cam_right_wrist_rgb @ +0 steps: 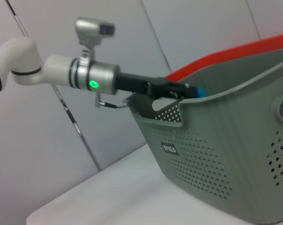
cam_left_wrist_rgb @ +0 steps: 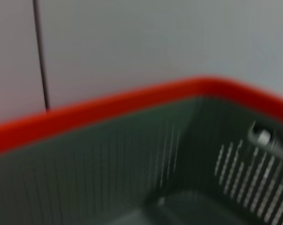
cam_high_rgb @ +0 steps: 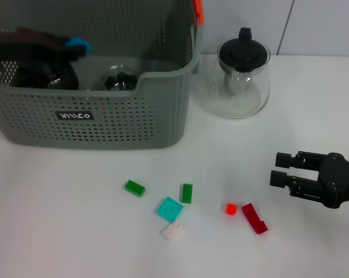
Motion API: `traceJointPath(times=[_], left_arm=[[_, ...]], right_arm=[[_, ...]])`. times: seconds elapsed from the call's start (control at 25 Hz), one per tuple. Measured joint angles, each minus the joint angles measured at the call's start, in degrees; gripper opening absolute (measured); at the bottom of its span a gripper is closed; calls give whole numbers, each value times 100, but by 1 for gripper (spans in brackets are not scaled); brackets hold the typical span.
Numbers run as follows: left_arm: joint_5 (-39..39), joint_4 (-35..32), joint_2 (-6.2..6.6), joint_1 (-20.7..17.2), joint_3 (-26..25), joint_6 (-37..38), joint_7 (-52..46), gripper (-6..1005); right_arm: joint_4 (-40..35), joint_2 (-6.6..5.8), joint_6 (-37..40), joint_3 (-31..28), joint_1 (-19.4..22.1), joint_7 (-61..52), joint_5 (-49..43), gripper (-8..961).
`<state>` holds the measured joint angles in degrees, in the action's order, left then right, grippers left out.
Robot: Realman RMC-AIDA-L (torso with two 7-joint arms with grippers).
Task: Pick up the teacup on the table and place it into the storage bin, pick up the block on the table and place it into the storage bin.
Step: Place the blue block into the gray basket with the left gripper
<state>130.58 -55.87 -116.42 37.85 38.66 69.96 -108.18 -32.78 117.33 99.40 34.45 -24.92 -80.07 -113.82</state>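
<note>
Rightward, right claw (cam_high_rgb: 276, 168) beside blocks (cam_high_rgb: 254, 218)

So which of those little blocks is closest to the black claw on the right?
The dark red block, the long one lying nearest the right gripper; the small bright red block sits just beyond it.

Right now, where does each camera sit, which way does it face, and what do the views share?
Head view: high on the robot, looking down at the table, basket, glass teapot, scattered blocks; right gripper at the right, left gripper over the basket.
Left wrist view: above the basket, facing its inside wall and orange rim; no fingers visible.
Right wrist view: low over the table, facing the basket and the left gripper.
All three share the basket.
</note>
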Motion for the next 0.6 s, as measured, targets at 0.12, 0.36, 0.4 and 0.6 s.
traceJointPath(times=[0.12, 0.36, 0.4, 0.6], left_arm=[[439, 21, -215, 38, 409, -603, -198, 405], [409, -231, -502, -50, 504, -950, -251, 507], [189, -367, -517, -126, 451, -855, -235, 527], [-2542, -816, -505, -983, -76, 532, 684, 748]], right_arm=[[0, 0, 0, 1, -3, 0, 0, 583], [0, -8, 0, -8, -5, 0, 0, 583], [0, -8, 1, -10, -5, 0, 0, 583], [0, -8, 8, -25, -4, 4, 0, 583]])
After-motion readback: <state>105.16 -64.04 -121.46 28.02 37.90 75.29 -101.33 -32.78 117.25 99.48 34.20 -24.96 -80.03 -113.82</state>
